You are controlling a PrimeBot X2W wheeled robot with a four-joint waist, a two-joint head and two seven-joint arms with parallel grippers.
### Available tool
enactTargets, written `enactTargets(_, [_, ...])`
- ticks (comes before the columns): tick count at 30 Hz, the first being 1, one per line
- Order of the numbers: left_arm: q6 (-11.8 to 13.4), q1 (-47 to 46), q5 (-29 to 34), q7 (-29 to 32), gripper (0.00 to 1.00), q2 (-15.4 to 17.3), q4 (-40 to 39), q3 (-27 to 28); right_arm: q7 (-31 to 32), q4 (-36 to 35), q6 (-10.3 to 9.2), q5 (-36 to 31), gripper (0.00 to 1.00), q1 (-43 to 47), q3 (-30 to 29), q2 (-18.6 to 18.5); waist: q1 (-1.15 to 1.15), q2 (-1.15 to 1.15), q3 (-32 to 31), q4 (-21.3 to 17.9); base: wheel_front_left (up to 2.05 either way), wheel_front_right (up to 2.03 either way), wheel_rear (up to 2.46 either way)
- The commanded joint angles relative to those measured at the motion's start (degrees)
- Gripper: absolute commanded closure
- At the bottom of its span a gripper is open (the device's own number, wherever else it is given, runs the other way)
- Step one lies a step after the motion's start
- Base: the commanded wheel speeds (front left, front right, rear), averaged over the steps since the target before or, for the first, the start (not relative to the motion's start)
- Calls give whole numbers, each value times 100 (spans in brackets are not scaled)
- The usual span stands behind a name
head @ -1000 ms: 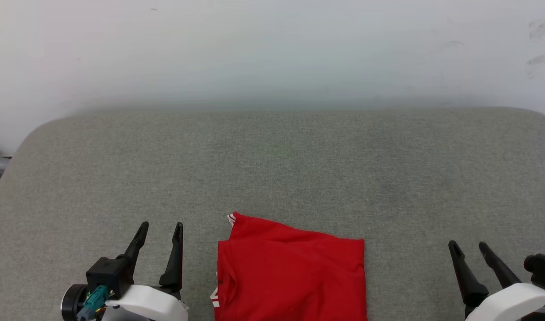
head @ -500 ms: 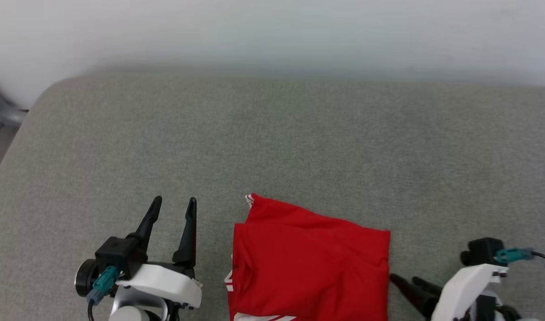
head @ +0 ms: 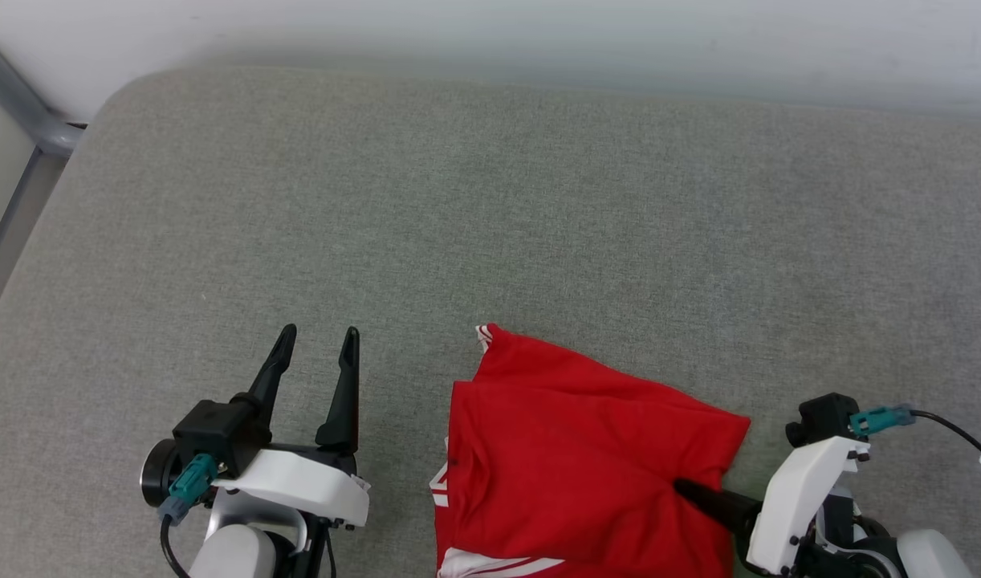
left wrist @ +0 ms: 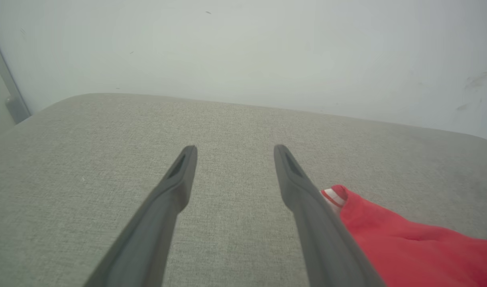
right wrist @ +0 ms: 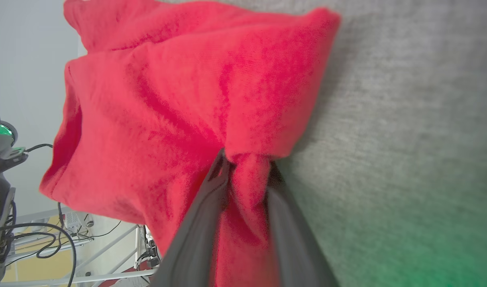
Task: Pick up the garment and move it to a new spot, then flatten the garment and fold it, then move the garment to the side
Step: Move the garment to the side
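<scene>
Your right fingers (right wrist: 199, 231) pinch a bunch of the folded red jersey (head: 579, 449) at its right edge, near the grey surface's (head: 490, 201) front; your left fingers (head: 344, 385) hover spread and empty just beside its left edge.

- The garment (head: 571, 449) ran off the head view's bottom edge beside the right gripper (head: 681, 486), so its near hem went unseen.
- That gripper's tips were buried in red folds, and cloth pinched between the fingers (right wrist: 195, 223) hid their inner faces.
- In the left wrist view, one finger of the left gripper (left wrist: 234, 148) covered part of the striped trim (left wrist: 333, 196), and the frame cut off the cloth beyond it.
</scene>
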Motion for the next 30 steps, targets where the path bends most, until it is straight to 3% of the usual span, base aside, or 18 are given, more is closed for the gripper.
enactTargets(1, [-25,8,48,-40,0,-38,22,49,63,186,-54,-73,100,92,155,90,0,0,-68,-35,0,0,0])
enactTargets(13, [-105,295,246,-35,0,-22,-15,179,-169,-533,-44,-785,100,78,173,-460,0,0,-591,-536,0,0,0])
enactTargets(22, [-51,511,409,-28,0,84,-209,142,-92,-849,-43,-1379,100,67,-98,-834,0,0,-696,-1592,0,0,0])
enactTargets(30, [-52,239,496,58,0,230,-640,83,-367,-724,-42,-1619,100,-607,-228,-901,0,0,-160,-2505,0,0,0])
